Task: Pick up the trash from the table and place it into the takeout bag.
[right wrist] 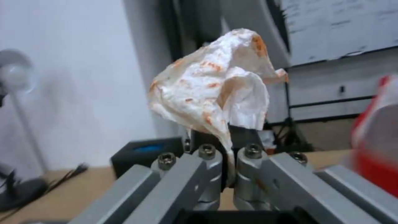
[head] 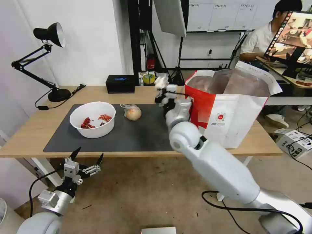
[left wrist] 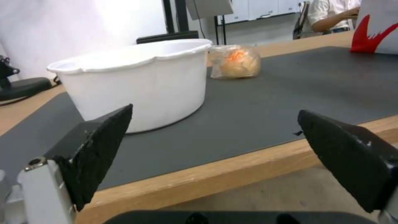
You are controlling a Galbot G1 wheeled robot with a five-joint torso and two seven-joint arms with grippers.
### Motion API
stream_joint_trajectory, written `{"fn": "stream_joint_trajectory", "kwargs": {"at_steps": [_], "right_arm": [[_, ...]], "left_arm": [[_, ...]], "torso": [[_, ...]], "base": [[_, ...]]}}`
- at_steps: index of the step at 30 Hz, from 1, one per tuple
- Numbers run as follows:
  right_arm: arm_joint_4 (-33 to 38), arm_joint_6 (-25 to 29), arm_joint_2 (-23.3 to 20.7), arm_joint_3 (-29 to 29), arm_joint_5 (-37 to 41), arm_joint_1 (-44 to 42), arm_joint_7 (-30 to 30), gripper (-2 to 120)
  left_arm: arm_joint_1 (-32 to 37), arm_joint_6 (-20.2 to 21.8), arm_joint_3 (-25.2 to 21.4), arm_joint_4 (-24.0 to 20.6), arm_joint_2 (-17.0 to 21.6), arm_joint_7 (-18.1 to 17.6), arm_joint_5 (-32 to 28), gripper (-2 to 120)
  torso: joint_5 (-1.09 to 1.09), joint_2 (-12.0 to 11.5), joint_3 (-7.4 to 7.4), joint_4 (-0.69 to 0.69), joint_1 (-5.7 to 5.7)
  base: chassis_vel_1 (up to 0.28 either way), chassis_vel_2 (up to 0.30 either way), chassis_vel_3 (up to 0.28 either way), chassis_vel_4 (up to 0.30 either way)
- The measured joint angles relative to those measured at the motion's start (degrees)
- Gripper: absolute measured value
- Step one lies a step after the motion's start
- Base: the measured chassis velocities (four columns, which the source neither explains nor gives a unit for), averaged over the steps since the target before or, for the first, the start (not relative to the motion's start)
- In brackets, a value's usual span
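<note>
The robot's right gripper (head: 161, 92) was raised above the table (head: 29, 136), just beside the near left edge of the takeout bag (head: 240, 120), its fingers pinched on a crumpled white tissue (right wrist: 215, 90). Seen from the right wrist, the tissue, blotched with orange stains, stood up out of the closed fingertips, with its lower edge caught between them.

The takeout bag, white and red with a small round red logo, stood open at the right end of the table, its silver foil lining showing; what lay inside could not be made out.

On the dark grey mat (head: 139, 133) sat a white round bowl (head: 93, 119) holding red shell scraps (head: 94, 121). Near it, toward the bag, lay a clear bag with a tan bun (head: 132, 112), apart from the bowl.

The left gripper (head: 87, 156) was held just above the table's front edge, in front of the bowl, its black fingers (left wrist: 99, 152) spread wide and empty.

A black desk lamp (head: 48, 35) and a black rectangular box (head: 120, 84) stood along the table's far side.
</note>
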Motion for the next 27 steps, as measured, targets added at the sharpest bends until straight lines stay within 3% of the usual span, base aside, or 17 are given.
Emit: {"fn": "stream_joint_trajectory", "kwargs": {"at_steps": [9, 14, 21, 27], "right_arm": [[3.53, -4.83, -7.65, 5.65, 4.12, 0.15, 8.21, 0], [5.61, -6.30, -11.08, 7.82, 6.42, -1.70, 9.73, 0], [6.24, -4.34, -12.90, 9.91, 8.92, -3.06, 6.35, 0], [6.62, -4.16, -12.72, 10.46, 10.24, -3.07, 8.45, 0]], "left_arm": [[-0.02, 0.04, 0.41, -0.27, 0.22, -0.09, 0.02, 100], [-0.67, 0.04, 1.02, -0.24, 0.56, -0.09, -0.01, 100], [-1.36, 0.11, 2.15, -0.03, 0.49, -0.10, 0.00, 100], [-1.36, 0.17, 2.24, -0.11, 0.50, -0.13, 0.01, 100]], "torso": [[0.00, 0.00, 0.00, 0.00, 0.00], [0.00, 0.00, 0.00, -0.01, 0.00], [0.00, 0.00, 0.00, -0.01, 0.00], [-0.01, 0.00, 0.00, 0.00, 0.00]], "base": [[0.000, 0.000, 0.000, 0.000], [0.000, 0.000, 0.000, 0.000], [0.000, 0.000, 0.000, 0.000], [0.000, 0.000, 0.000, 0.000]]}}
